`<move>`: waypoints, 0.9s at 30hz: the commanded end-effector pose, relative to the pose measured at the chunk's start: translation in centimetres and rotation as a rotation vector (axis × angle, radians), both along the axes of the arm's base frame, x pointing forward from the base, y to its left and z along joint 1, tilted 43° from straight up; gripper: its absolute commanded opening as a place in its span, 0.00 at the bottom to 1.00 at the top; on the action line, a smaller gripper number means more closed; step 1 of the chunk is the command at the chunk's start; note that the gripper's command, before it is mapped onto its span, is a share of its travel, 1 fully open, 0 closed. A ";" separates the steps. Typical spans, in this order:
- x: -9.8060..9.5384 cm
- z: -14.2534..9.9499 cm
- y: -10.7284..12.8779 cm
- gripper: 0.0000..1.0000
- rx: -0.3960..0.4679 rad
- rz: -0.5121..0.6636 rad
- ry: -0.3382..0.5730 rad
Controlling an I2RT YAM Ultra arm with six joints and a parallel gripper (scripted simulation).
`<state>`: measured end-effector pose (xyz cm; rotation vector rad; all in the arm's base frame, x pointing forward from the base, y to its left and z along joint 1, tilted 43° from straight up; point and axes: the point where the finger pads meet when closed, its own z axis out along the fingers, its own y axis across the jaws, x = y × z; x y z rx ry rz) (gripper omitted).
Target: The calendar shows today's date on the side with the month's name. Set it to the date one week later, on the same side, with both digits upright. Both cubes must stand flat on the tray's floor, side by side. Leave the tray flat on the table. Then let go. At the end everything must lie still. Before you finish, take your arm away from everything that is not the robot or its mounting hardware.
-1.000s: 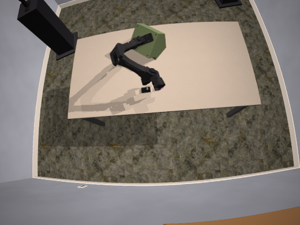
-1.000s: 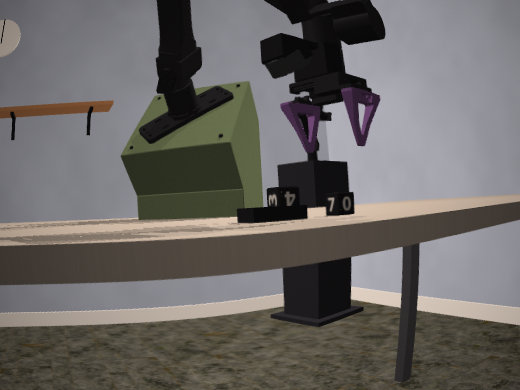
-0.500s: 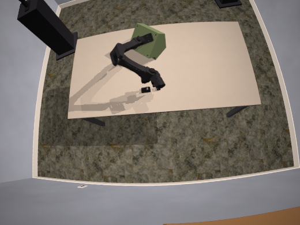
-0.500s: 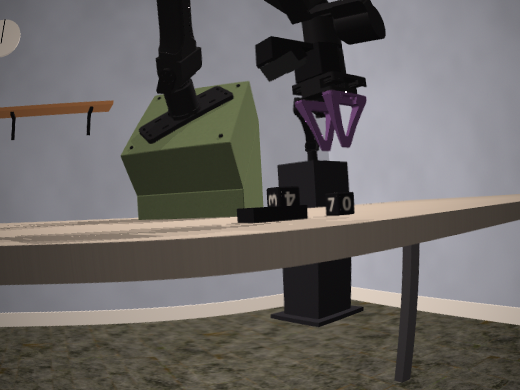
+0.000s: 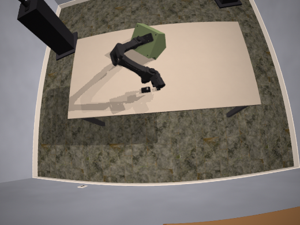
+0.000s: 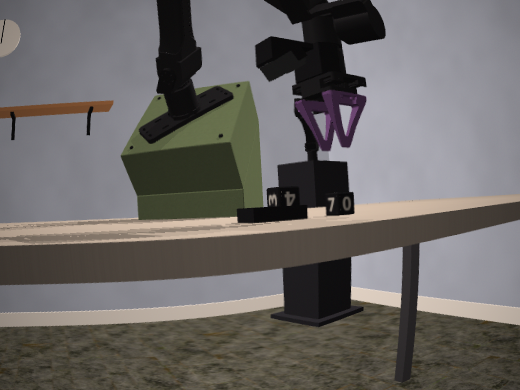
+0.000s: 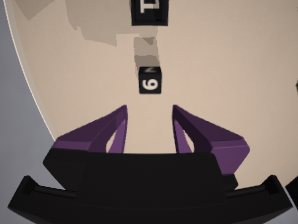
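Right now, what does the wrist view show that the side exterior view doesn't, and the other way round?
Only the wrist view shows the loose cube's top face, a 6, and a 1 on the cube in the tray. Only the exterior view shows side digits, 7 and 0 on the loose cube, the green arm base and the table's leg. Both show the purple-fingered hand above the table, holding nothing.

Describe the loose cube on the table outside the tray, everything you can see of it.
The loose cube is small and black with white digits. It stands flat on the table, apart from the tray and the cube in it. The exterior view shows 7 and 0 on two side faces; the wrist view shows a 6 or 9 on top. The gripper hangs above it, fingers partly closed and holding nothing. Nothing but the table touches the cube.
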<state>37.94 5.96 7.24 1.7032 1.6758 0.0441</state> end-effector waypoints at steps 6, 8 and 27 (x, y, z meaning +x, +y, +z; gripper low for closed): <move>0.1 0.2 0.2 0.45 0.004 0.004 -0.008; 0.1 0.2 0.2 0.45 0.004 0.004 -0.008; 0.4 -0.2 0.0 0.45 0.004 0.004 -0.008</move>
